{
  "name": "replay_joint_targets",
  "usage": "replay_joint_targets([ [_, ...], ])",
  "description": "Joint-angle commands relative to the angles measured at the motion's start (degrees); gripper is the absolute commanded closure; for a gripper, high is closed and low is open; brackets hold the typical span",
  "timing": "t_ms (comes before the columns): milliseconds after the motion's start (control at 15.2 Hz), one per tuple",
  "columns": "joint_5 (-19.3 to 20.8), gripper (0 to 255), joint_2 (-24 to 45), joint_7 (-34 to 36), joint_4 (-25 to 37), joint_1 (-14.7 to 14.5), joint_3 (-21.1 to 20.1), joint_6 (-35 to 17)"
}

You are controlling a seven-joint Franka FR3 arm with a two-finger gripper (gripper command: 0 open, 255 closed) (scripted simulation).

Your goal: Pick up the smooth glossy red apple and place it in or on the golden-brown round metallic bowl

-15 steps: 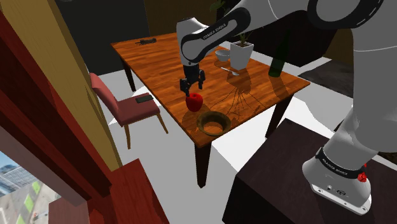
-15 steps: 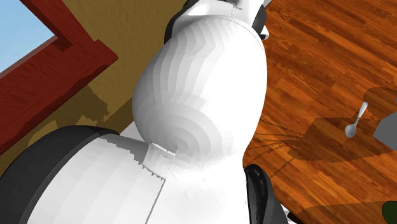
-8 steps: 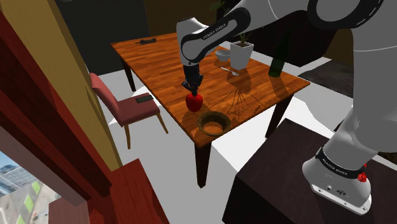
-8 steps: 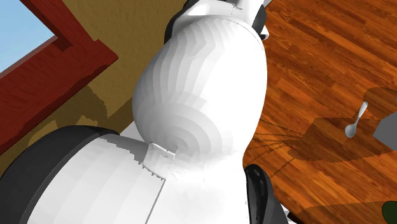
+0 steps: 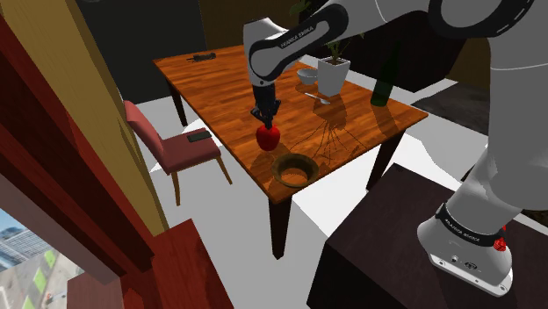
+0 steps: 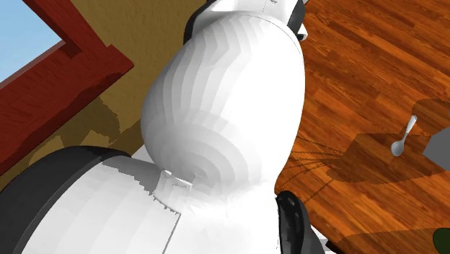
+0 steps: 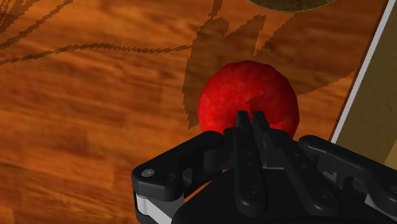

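Observation:
The red apple point(image 5: 268, 137) hangs just over the wooden table point(image 5: 219, 83), near the edge that faces the shoulder view's lower left. My black gripper point(image 5: 266, 121) comes straight down on its top. In the wrist view the fingertips point(image 7: 243, 121) nearly meet, pinched on the top of the apple point(image 7: 222, 105). The golden-brown round bowl point(image 5: 295, 179) stands on the table a short way from the apple, towards the table's near corner. Its rim point(image 7: 289, 5) shows beyond the apple in the wrist view.
At the table's far side stand a white plant pot point(image 5: 334, 75), a small white bowl point(image 5: 307, 76), a spoon point(image 5: 321, 98) and a dark green bottle point(image 5: 384, 90). A red chair point(image 5: 171, 145) stands by the table's side. The table edge point(image 7: 356, 95) runs close beside the apple.
The fingers closed from open onto the top of the apple. The hand and the apple have since risen slightly above the table.

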State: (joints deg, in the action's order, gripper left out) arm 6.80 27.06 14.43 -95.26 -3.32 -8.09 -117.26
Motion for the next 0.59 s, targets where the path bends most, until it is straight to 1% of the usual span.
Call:
replay_joint_targets([
  [0, -0.1, 255, -0.7, -0.1, 0.5, 0.0, -0.1, 1.2],
  [528, -0.6, 255, -3.0, -0.5, 3.4, 0.1, -0.3, 6.3],
])
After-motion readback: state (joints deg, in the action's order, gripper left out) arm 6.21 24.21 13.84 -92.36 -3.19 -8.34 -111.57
